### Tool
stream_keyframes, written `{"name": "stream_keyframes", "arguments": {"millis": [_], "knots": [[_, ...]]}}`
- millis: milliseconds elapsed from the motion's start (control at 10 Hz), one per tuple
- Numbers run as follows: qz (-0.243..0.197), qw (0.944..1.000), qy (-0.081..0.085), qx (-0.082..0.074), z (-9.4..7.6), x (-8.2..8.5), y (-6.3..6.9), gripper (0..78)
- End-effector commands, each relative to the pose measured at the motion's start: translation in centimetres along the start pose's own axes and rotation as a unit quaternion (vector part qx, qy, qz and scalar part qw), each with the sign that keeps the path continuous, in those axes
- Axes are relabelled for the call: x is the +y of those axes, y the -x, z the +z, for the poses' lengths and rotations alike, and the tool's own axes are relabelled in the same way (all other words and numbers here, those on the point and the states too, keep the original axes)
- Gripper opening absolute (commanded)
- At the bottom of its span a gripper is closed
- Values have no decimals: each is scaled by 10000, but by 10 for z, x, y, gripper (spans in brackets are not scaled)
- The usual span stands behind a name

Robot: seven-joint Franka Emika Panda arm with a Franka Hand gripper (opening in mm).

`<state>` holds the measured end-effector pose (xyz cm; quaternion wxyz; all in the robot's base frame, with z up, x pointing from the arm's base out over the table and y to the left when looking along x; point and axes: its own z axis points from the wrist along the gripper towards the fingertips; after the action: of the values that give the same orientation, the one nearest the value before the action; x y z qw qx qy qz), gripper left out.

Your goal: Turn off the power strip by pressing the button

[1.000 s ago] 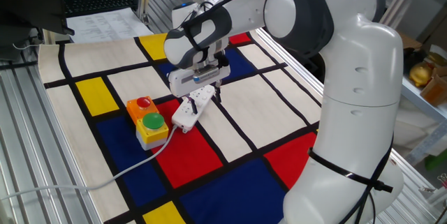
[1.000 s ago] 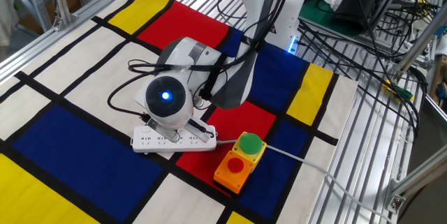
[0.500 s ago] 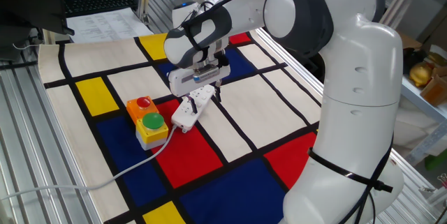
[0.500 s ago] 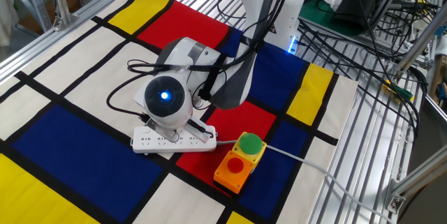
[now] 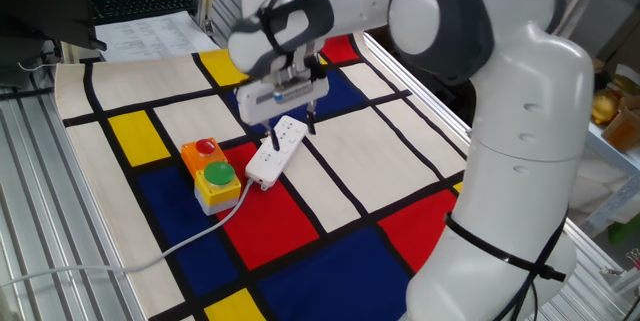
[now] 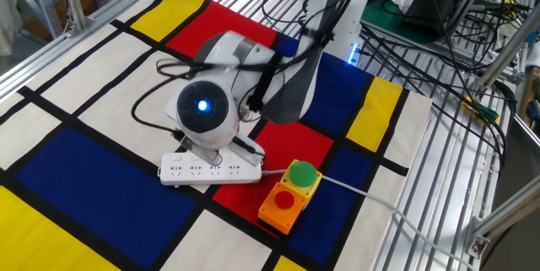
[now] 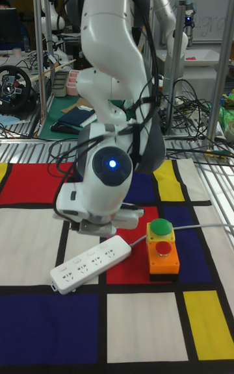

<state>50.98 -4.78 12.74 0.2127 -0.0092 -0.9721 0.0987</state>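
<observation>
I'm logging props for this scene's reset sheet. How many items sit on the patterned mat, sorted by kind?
Power strip: 1
Button boxes: 2, one yellow with a green round button and one orange with a red one
Total: 3 items on the mat

The white power strip [image 5: 277,149] lies slanted on the checkered tabletop [image 5: 360,161], with the hand [image 5: 290,121] just above its far end. A yellow button box [image 5: 212,174] sits just left of it.
</observation>
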Motion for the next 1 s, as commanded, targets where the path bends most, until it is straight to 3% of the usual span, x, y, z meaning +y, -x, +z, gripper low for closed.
{"name": "stream_keyframes", "arguments": {"millis": [100,200,600,900,1000], "knots": [[-231,9983,298,-454,-59,-2,-24,775],[-341,9962,422,-686,-68,-5,-26,775],[-221,9963,390,-738,-107,0,-41,775],[-142,9946,405,-940,-119,4,-46,775],[-118,9933,397,-1079,-121,3,-47,775]]}}
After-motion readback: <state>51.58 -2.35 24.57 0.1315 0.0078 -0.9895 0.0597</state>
